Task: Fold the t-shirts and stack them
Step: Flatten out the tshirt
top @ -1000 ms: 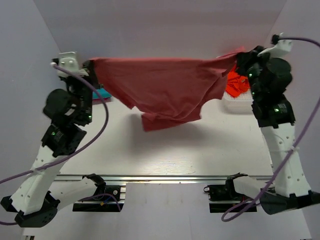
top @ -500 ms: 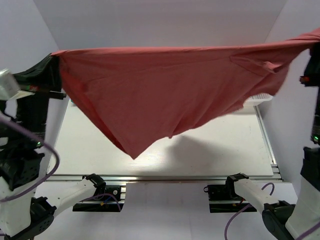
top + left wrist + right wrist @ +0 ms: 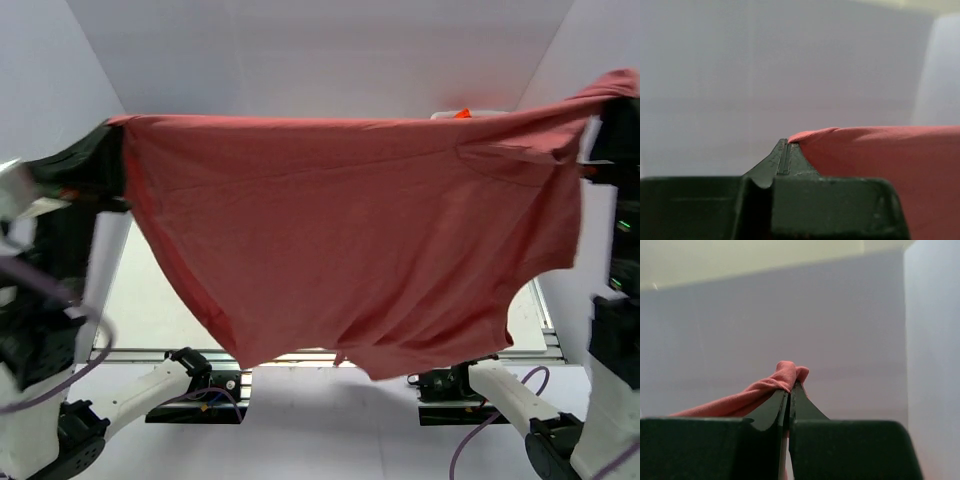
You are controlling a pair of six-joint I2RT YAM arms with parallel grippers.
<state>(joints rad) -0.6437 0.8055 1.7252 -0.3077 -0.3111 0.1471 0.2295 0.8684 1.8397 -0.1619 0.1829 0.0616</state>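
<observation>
The large dusty-red t-shirt [image 3: 360, 240] hangs spread wide in the air between both arms and hides most of the table. My left gripper [image 3: 112, 150] is shut on its left top corner; in the left wrist view the cloth [image 3: 880, 160] comes out at the fingertips [image 3: 785, 150]. My right gripper [image 3: 612, 98] is shut on its right top corner; in the right wrist view a bunched fold [image 3: 785, 375] sticks out between the shut fingers [image 3: 790, 395]. A scrap of the orange shirt [image 3: 461, 114] peeks over the top edge. The teal shirt is hidden.
The white basket's rim [image 3: 478, 113] shows just above the shirt's top edge at the back right. The table's front rail [image 3: 300, 354] and both arm bases lie below the hanging hem. White walls close in left, right and back.
Both grippers have lifted the dusty-red shirt up and pulled it wide apart; it now hangs lower toward the front rail and covers the table, the teal shirt and most of the basket.
</observation>
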